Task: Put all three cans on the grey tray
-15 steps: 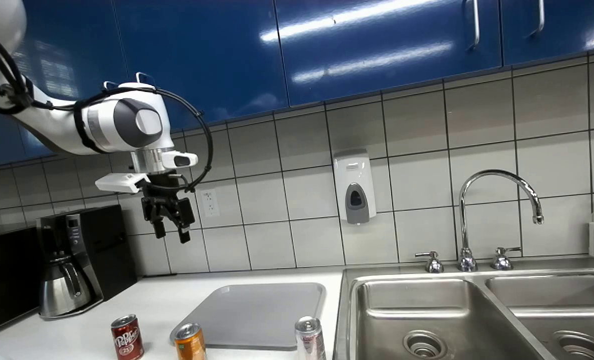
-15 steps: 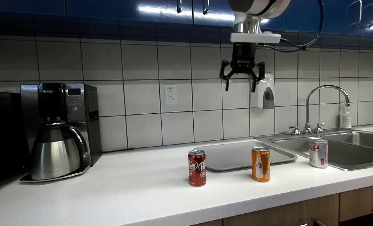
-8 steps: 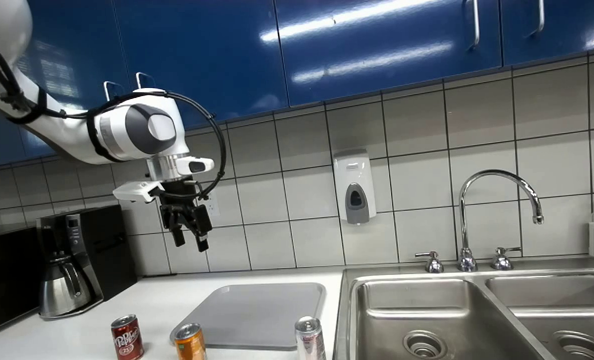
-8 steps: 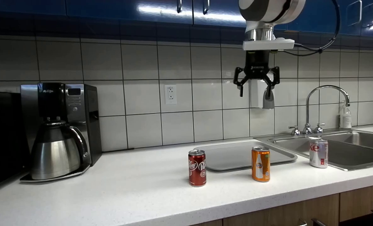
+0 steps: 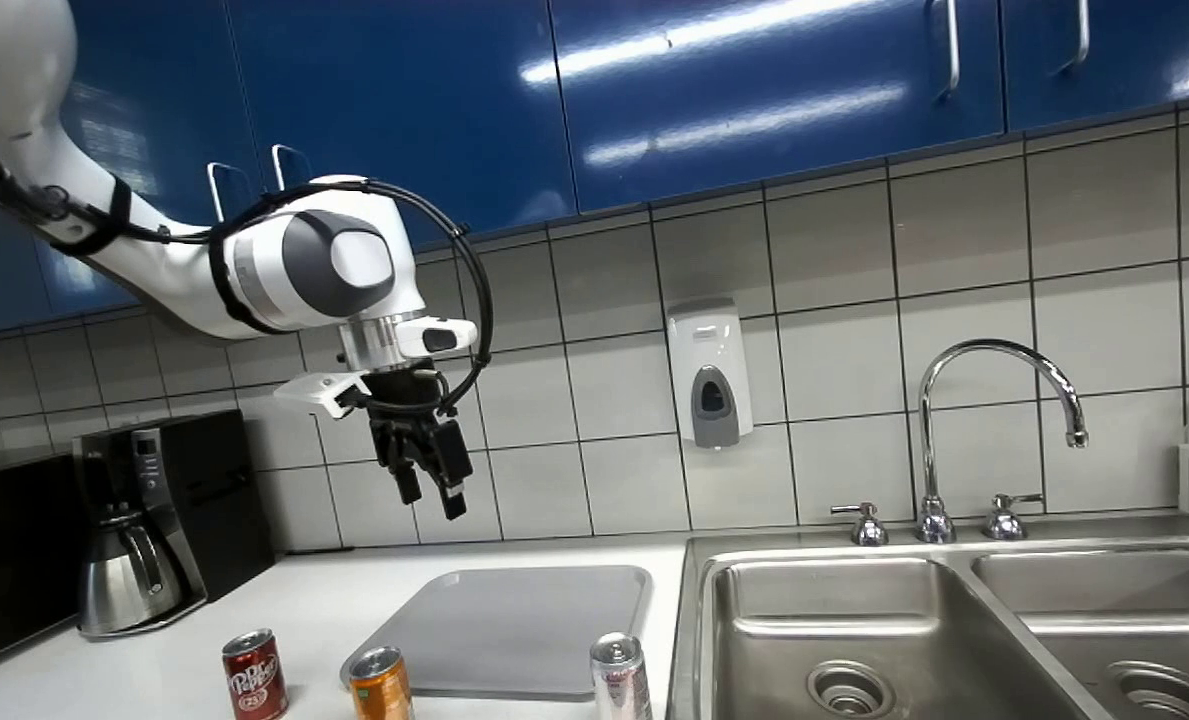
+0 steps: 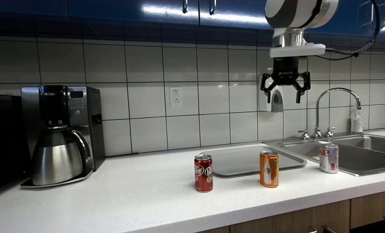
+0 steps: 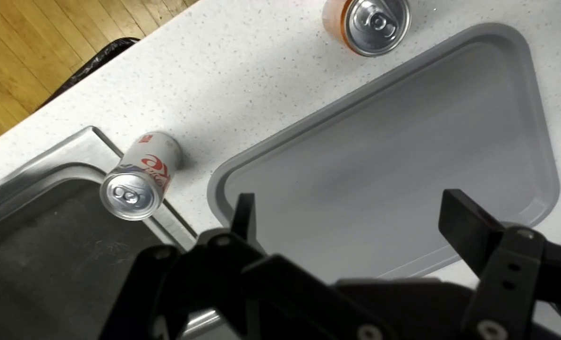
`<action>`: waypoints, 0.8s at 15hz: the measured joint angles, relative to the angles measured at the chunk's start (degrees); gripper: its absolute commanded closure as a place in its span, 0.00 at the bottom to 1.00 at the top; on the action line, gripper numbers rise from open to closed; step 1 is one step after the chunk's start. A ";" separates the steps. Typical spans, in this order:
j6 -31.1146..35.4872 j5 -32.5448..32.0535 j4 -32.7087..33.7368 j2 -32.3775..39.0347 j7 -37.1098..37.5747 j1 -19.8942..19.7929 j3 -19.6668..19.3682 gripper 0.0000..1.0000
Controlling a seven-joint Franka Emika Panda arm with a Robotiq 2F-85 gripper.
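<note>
My gripper (image 6: 283,99) hangs high above the counter, its fingers wide apart with nothing between them. It also shows in an exterior view (image 5: 432,502); in the wrist view the gripper (image 7: 346,200) is over the grey tray (image 7: 379,141). The tray lies flat on the counter (image 5: 514,620) with no can on it. The silver-grey can (image 6: 329,158) stands upright by the sink edge; it is left of the gripper in the wrist view (image 7: 141,172). The orange can (image 6: 269,171) stands in front of the tray. The dark red can (image 6: 203,174) stands near the tray's corner, out of the wrist view.
A steel sink (image 5: 854,570) with a curved faucet (image 5: 984,345) adjoins the tray side of the counter. A coffee maker with a steel pot (image 6: 59,161) stands at the far end. A soap dispenser (image 5: 711,375) is on the tiled wall, under blue cabinets (image 5: 404,80).
My gripper has moved right in both exterior views, toward the sink side, and slightly lower, staying open. The cans and tray have not moved.
</note>
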 measured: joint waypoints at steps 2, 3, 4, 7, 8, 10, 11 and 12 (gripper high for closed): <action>0.55 -0.52 -1.04 -0.36 0.00 -1.24 -0.93 0.00; 0.89 -0.69 -1.55 -0.45 -0.01 -1.85 -1.40 0.00; 1.27 -0.85 -2.04 -0.47 -0.01 -2.46 -1.87 0.00; 2.35 -1.35 -3.44 -0.47 -0.10 -4.29 -3.51 0.00; 2.60 -1.59 -3.84 -0.48 -0.15 -4.89 -4.09 0.00; 2.88 -2.18 -4.52 -0.47 -0.31 -6.12 -5.24 0.00; 2.99 -2.49 -4.81 -0.47 -0.43 -6.71 -5.80 0.00; 3.09 -2.74 -5.07 -0.47 -0.55 -7.28 -6.37 0.00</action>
